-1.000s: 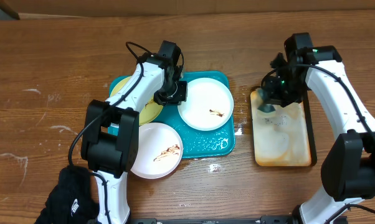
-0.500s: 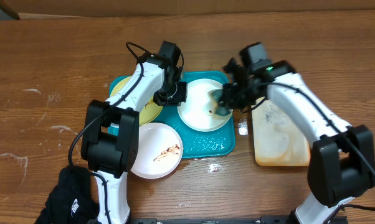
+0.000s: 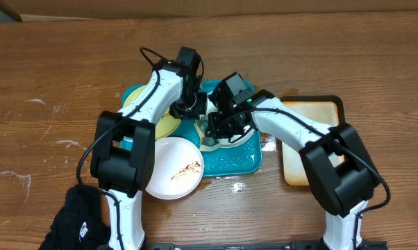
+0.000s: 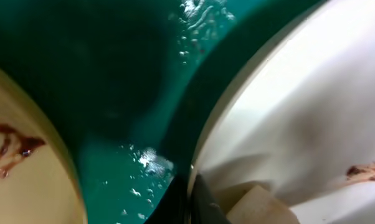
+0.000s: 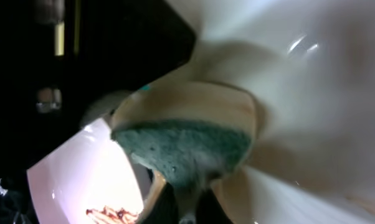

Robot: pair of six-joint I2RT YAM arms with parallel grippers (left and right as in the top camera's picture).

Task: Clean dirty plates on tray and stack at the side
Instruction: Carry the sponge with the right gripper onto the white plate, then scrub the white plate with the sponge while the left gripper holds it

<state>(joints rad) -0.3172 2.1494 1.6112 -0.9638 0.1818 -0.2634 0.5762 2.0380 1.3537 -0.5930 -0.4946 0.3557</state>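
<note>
Left fingers (image 4: 190, 202) clamped on the rim of the white plate (image 4: 312, 112), at that plate's left side. From the left wrist, the rim runs straight down into the grip. Right fingers (image 5: 181, 205) clenched on a green sponge (image 5: 187, 149). The sponge is held over the near left rim of the same plate, close to the left fingers. This plate lies on the teal tray (image 3: 237, 161) toward the tray's far right corner, and overhead it is mostly covered by the right arm. One brown smear (image 4: 368, 171) shows on its surface. The yellow-green plate (image 3: 162, 125) is in the far left part of the tray, largely under the left arm, just beside the white plate without clear contact. A reddish-brown smear (image 4: 13, 149) is on it. The second white plate (image 3: 174, 167) sits at the tray's near left corner, overhanging the near rim onto the desk (image 3: 56, 69), with a brown streak (image 3: 188, 169) on it. The bare tray floor looks wet, with droplets along the near right side. A cream tray (image 3: 313, 160) with a dark rim lies on the desk to the right of the teal tray, stained and apart from it. A black cloth (image 3: 77, 219) lies near the desk's near left corner.
</note>
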